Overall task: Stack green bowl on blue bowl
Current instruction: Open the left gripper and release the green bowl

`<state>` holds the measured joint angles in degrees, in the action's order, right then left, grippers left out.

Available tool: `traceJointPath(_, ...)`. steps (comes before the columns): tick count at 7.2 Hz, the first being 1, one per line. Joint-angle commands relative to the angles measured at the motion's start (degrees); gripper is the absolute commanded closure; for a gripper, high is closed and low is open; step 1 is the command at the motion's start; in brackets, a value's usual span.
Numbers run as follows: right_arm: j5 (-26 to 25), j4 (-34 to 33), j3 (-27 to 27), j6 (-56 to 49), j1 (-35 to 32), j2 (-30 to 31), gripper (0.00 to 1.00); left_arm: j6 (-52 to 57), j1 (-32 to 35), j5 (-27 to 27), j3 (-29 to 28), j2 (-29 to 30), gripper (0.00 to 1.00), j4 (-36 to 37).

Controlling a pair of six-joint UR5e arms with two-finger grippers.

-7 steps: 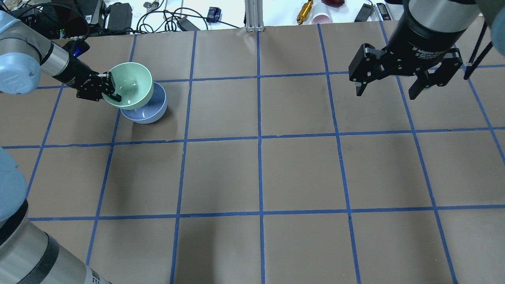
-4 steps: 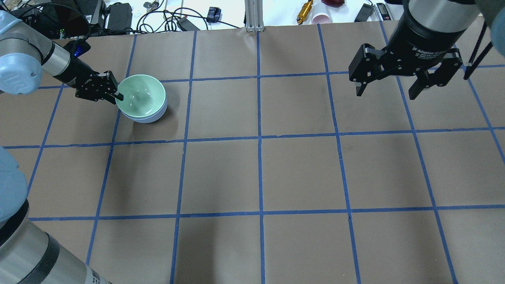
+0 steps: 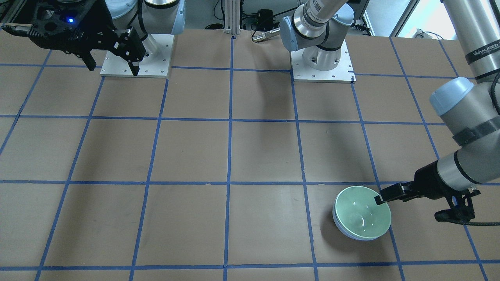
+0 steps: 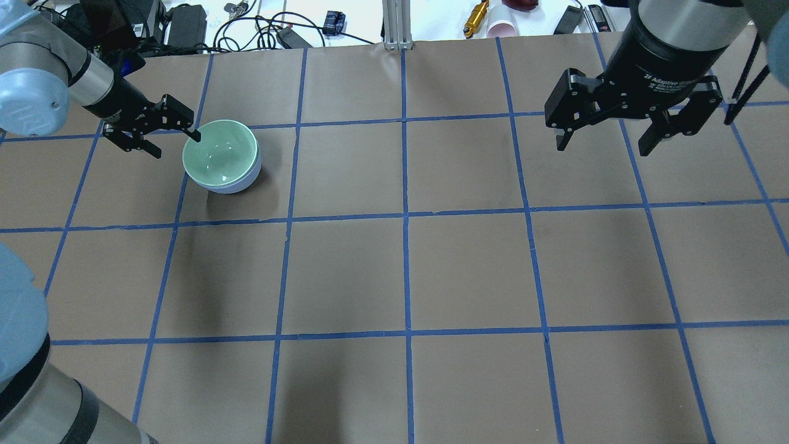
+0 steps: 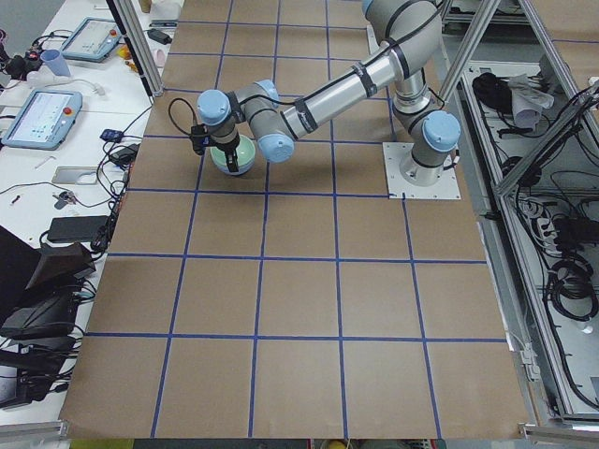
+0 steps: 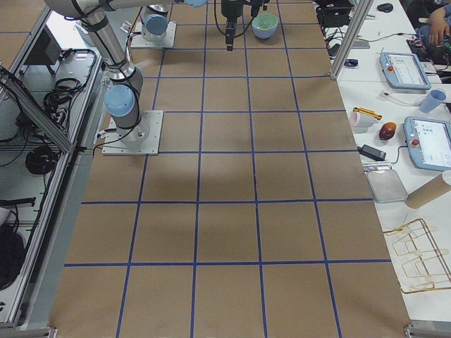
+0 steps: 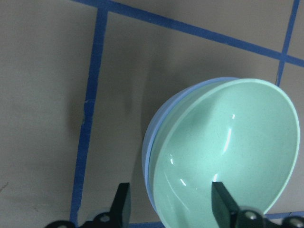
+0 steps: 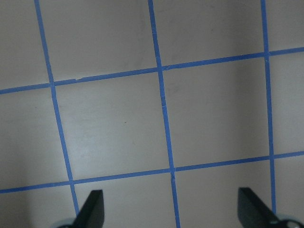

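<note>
The green bowl (image 4: 219,154) sits nested upright inside the blue bowl (image 4: 245,182), of which only a thin outer band shows. The pair stands at the far left of the table and also shows in the front view, green bowl (image 3: 361,212) in blue bowl (image 3: 353,235). My left gripper (image 4: 177,147) is open at the bowls' left rim. In the left wrist view (image 7: 171,206) one finger is over the green bowl (image 7: 228,152) and one is outside it. My right gripper (image 4: 603,147) is open and empty, hovering at the far right.
The brown table (image 4: 407,271) is marked with a blue tape grid. Cables, adapters and small tools (image 4: 185,21) lie beyond its far edge. The arm bases (image 3: 322,62) stand on plates at the robot's side.
The green bowl, held tilted over the blue bowl a second ago, now rests inside it. My left gripper has opened and risen a little. The right arm has not moved.
</note>
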<state>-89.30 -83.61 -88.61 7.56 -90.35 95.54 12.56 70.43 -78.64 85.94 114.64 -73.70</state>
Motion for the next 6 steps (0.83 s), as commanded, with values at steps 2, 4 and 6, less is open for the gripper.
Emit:
traceJointPath(2,0.0,-0.06,0.01,0.0,0.0,0.0,0.0,-0.6,9.44,-7.83,-1.92,-7.56,0.0,-8.64)
traceJointPath(4,0.0,0.03,0.01,0.0,0.0,0.0,0.0,-5.58,13.75,-7.84,-1.92,-12.4,0.0,-10.93)
traceJointPath(6,0.0,-0.06,0.01,0.0,0.0,0.0,0.0,-6.14,19.02,-10.19,-1.04,-17.33,0.0,-11.12)
